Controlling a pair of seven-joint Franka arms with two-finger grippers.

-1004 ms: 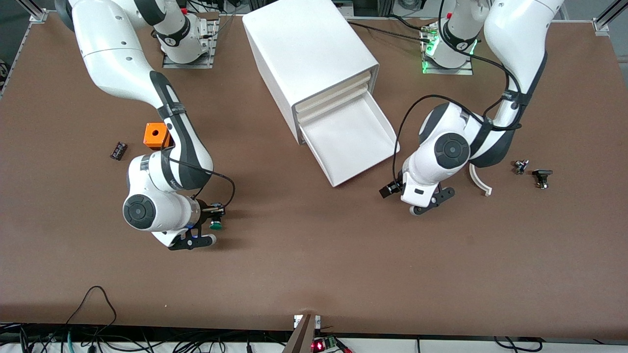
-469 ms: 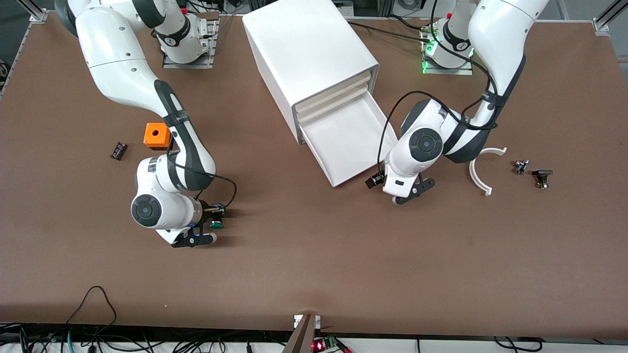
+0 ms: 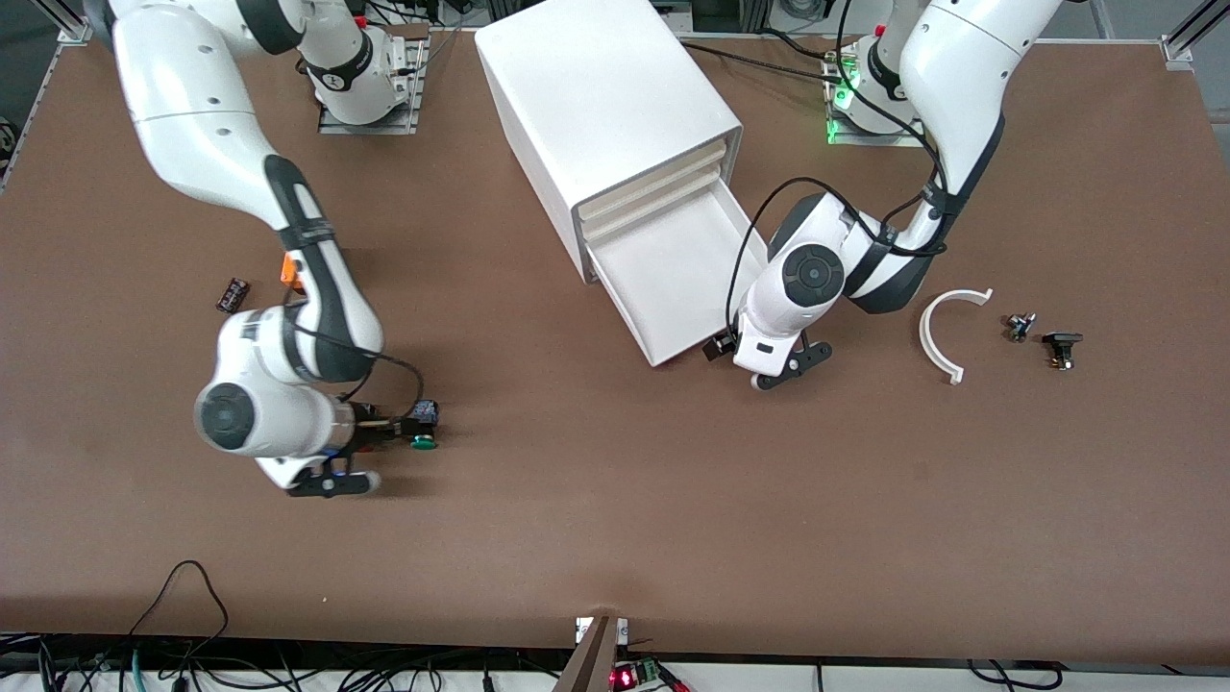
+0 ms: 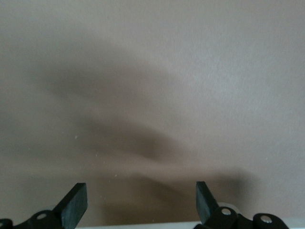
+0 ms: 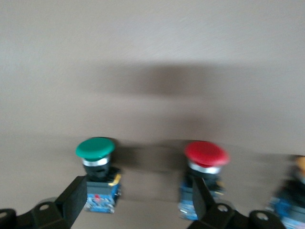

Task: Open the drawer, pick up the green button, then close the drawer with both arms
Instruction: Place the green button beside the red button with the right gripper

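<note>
The green-capped button [image 3: 421, 442] lies on the brown table, toward the right arm's end and nearer the front camera than the cabinet [image 3: 596, 96]. My right gripper [image 3: 377, 440] is open just beside it and holds nothing. In the right wrist view the button [image 5: 95, 149] sits by one finger of the open right gripper [image 5: 138, 200], with bare table between the fingers. The lowest drawer [image 3: 673, 279] is pulled out and looks empty. My left gripper [image 3: 759, 363] hangs open over the table by the drawer's front corner. In the left wrist view the left gripper [image 4: 139, 200] shows bare table and the drawer's white edge.
A red-capped button [image 5: 206, 153] and an orange-capped one [image 5: 299, 164] lie beside the green one. An orange block [image 3: 288, 272] and a small dark part [image 3: 232, 294] sit by the right arm. A white curved piece [image 3: 947, 332] and two small parts [image 3: 1020, 326] [image 3: 1061, 344] lie toward the left arm's end.
My right gripper has opened, let go of the green button and drawn back toward the right arm's end. The left arm has swung toward the drawer's front, uncovering the white curved piece.
</note>
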